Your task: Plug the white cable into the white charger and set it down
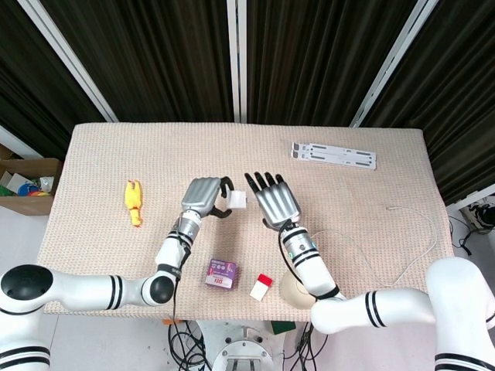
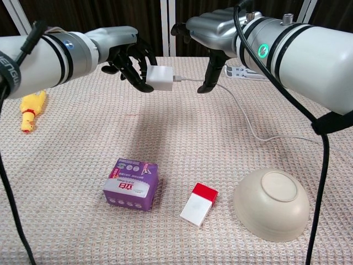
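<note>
The left hand [image 2: 129,55] grips the white charger [image 2: 159,78] above the table [image 1: 371,193], its dark fingers curled round the block; the white cable [image 2: 242,118] is plugged into the charger's side, running out past the right hand and trailing down across the cloth behind the bowl [image 2: 271,203]. The right hand [image 2: 212,41] hangs just beside the charger, holding nothing, its fingers apart, one dark finger pointing down next to the cable without clearly touching it.

The chest view shows the plug seated in the charger and the gap between charger and right hand; the head view hides the plug but shows the right hand [image 1: 274,199] from above with fingers fanned wide, the left hand [image 1: 203,197] closed by the charger [image 1: 237,199], and the cable [image 1: 410,247] looping far out from the charger toward the table's edge.

Nearer than the charger lie a purple box [image 2: 131,184] and a red-and-white box [image 2: 199,205], with the upturned bowl beside them; a yellow rubber chicken [image 2: 30,109] lies well off beyond the left hand; only the head view shows the whole of a white stand [image 1: 334,156] far behind the charger.
</note>
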Robot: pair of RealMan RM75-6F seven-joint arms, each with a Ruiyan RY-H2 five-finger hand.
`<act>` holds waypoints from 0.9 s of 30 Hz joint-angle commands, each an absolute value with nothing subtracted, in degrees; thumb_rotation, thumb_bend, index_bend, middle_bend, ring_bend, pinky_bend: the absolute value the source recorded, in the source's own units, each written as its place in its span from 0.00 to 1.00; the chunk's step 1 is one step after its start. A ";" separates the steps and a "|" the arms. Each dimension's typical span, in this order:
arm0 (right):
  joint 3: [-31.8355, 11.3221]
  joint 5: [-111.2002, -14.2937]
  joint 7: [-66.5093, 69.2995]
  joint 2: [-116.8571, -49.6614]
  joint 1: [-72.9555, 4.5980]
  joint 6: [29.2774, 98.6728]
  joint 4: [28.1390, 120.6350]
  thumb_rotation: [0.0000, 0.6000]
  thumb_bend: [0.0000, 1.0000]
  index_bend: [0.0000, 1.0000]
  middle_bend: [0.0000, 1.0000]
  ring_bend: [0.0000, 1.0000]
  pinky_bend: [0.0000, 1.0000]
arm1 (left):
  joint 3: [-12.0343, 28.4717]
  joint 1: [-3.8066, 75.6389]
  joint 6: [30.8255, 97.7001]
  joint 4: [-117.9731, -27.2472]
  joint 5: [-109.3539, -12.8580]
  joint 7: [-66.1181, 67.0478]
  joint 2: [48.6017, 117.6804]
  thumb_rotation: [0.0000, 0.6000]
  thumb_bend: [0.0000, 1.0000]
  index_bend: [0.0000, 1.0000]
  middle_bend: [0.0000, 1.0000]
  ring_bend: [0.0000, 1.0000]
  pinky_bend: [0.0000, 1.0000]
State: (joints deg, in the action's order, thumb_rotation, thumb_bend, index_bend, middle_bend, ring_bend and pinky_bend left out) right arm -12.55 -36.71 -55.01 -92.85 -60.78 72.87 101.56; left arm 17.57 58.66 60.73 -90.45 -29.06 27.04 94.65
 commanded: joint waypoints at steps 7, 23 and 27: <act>-10.28 -43.20 -47.85 -89.45 -56.68 71.57 106.14 1.00 0.10 0.00 0.07 0.00 0.15 | 15.34 60.89 55.36 -75.57 -27.71 28.95 103.08 1.00 0.31 0.50 0.43 0.68 0.93; -3.78 -55.06 -33.51 -69.20 -41.10 78.29 114.02 1.00 0.12 0.00 0.13 0.00 0.15 | 8.01 50.91 65.28 -84.90 -46.05 27.32 89.00 0.85 0.19 0.24 0.22 0.25 0.46; -0.96 -62.30 -24.40 -63.89 -35.95 78.84 111.07 1.00 0.17 0.00 0.15 0.00 0.15 | 4.19 44.83 72.88 -89.48 -55.56 24.56 80.54 0.87 0.19 0.24 0.23 0.24 0.43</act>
State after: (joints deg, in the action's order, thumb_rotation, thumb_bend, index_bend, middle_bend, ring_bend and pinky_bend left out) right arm -3.40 -57.43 -30.03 -67.58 -39.85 77.98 112.77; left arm 7.58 49.83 67.10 -85.27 -48.97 27.16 86.72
